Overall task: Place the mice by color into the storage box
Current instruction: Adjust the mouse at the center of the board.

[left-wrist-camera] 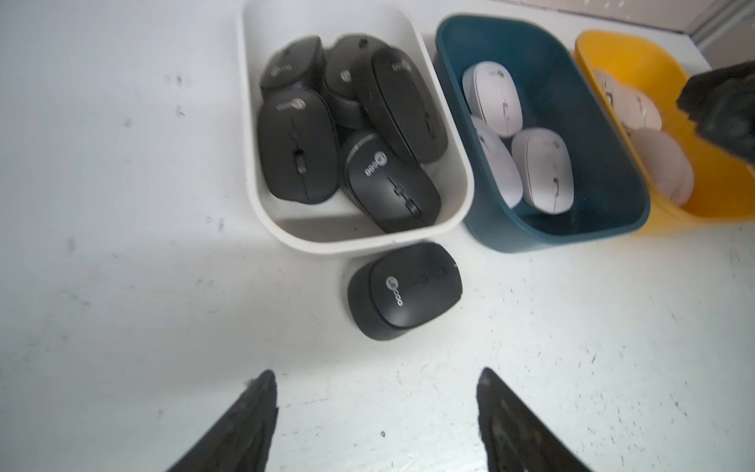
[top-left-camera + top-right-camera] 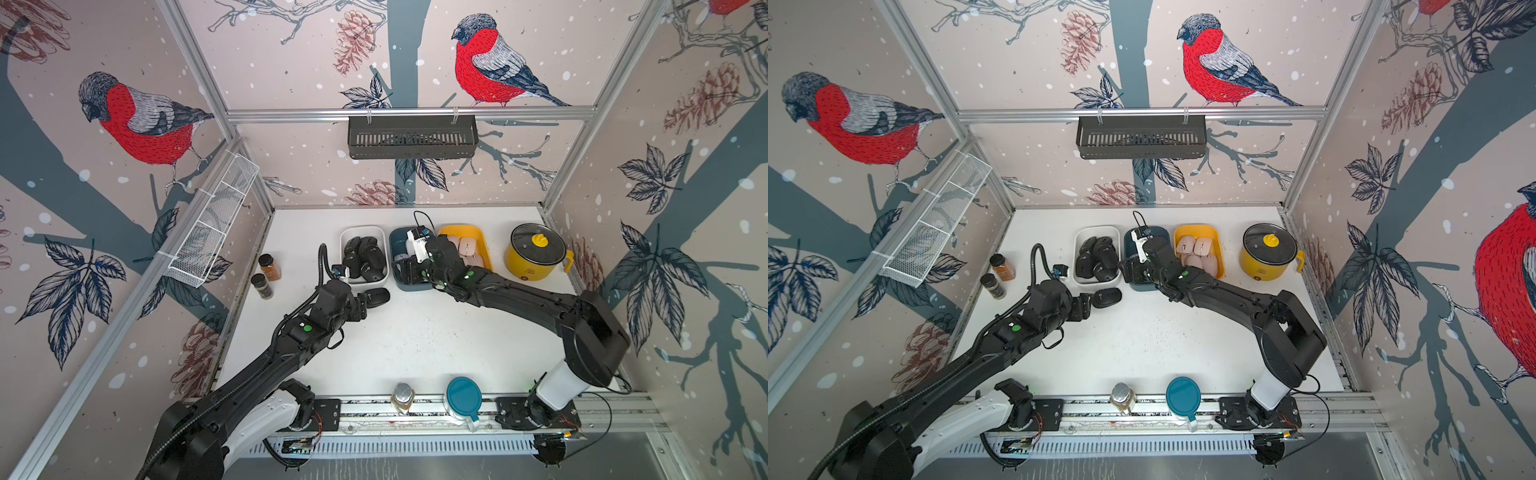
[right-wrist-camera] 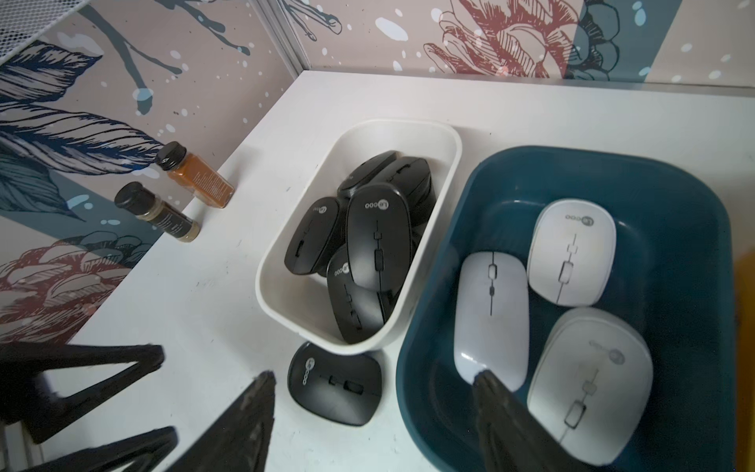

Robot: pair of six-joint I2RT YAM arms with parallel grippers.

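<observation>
My left claw (image 1: 376,380) hangs low over the table (image 1: 122,204), released, with nothing between its fingers. Just ahead of it one black mouse (image 1: 404,290) lies flat on the table, button side up, right beside the near wall of the white box (image 1: 318,241). Whether it touches that wall I cannot tell. Inside that box sits a heap of black mice (image 1: 298,151), some tipped on edge.

My right claw (image 3: 374,380) is over the near end of the blue box (image 3: 674,245), spread too and grasping nothing. One of its fingertips (image 3: 494,392) shows in front of a white mouse (image 3: 490,310) — one of three lying in that box. The yellow box (image 2: 459,229), next along the row, holds the pale pink mice (image 2: 1202,248) — my right arm covers part of them in both top views.
</observation>
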